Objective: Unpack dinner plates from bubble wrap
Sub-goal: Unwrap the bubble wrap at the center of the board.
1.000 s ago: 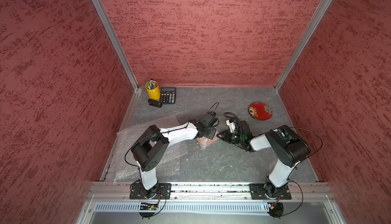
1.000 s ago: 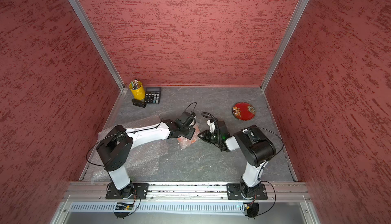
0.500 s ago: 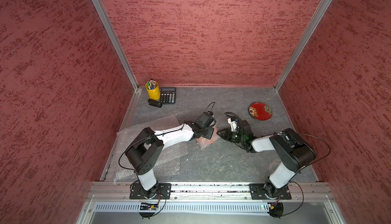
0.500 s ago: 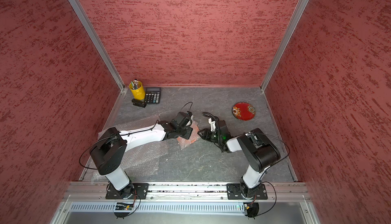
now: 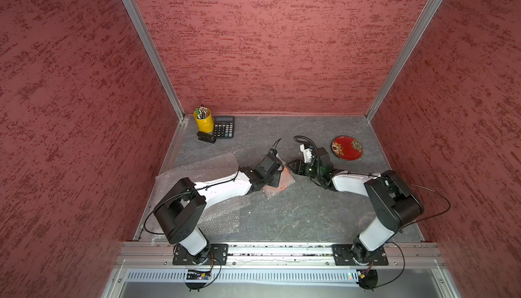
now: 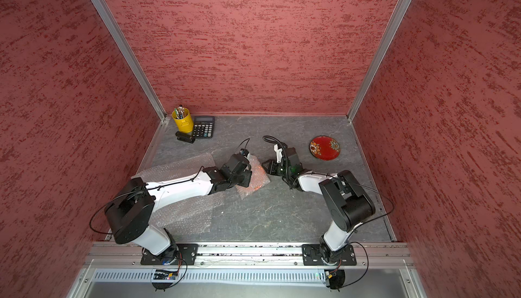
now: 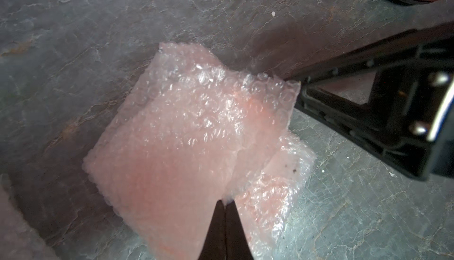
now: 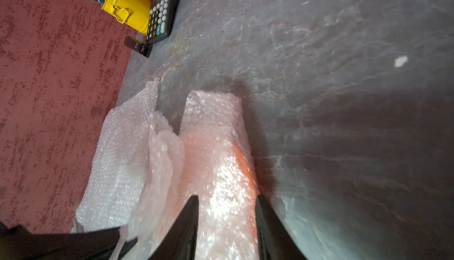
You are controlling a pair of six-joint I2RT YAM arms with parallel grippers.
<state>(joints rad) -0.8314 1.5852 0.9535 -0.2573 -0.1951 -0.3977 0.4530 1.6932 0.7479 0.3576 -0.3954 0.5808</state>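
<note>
I see the bubble wrap parcel mid-table, with the orange plate glowing through. Its long axis runs straight out from between my right gripper, which stands half-open astride one end. My left gripper is pinched closed on the wrap's edge.

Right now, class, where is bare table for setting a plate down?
Free: back strip between calculator and red flowered plate; front middle between wrapped orange plate and front rail. Crowded: centre, around that plate; left side, under loose bubble wrap.
</note>
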